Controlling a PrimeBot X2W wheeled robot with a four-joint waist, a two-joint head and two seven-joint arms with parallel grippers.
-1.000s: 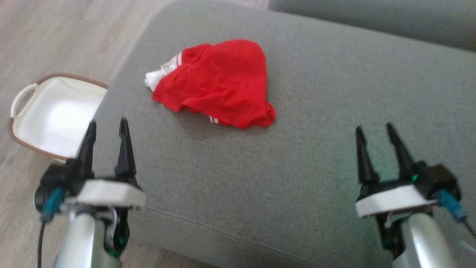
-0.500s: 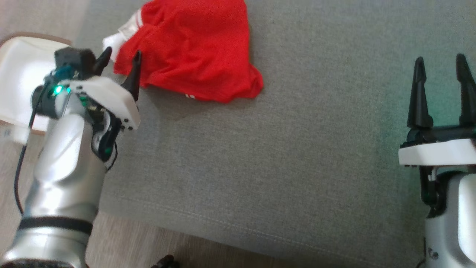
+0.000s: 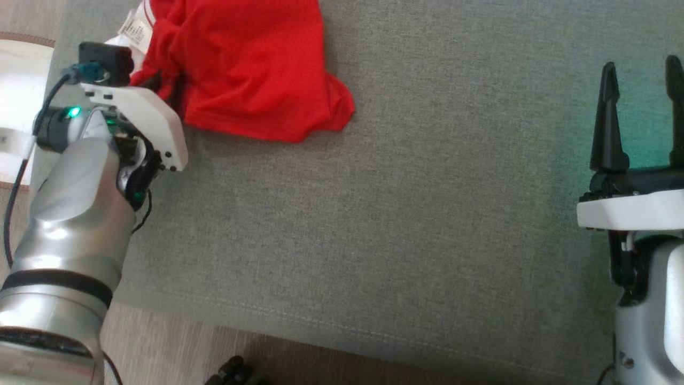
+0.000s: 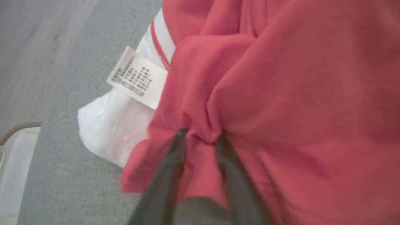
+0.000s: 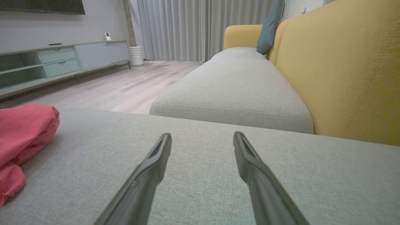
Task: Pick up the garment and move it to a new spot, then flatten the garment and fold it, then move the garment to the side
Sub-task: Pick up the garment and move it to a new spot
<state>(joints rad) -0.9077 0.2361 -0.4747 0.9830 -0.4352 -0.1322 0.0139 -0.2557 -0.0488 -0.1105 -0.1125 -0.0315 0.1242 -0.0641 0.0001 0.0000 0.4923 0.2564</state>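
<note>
The garment is a crumpled red piece with a white part and a printed label, lying on the grey sofa cushion at the upper left of the head view. My left gripper is at its left edge, fingertips buried in the cloth. In the left wrist view the garment bunches into a fold pinched between the two dark fingers of the left gripper. My right gripper stands open at the far right, well apart from the cloth. The right wrist view has the right gripper open over bare cushion, with the garment at the left edge.
A white basket with a brown rim sits on the wooden floor left of the cushion. The cushion's front edge runs along the bottom of the head view. A yellow backrest rises on the right in the right wrist view, with another grey seat beyond.
The head camera has tilted down and shifted. My left gripper has reached forward to the garment's left edge and its fingers have come together on a fold. The right gripper stays open.
</note>
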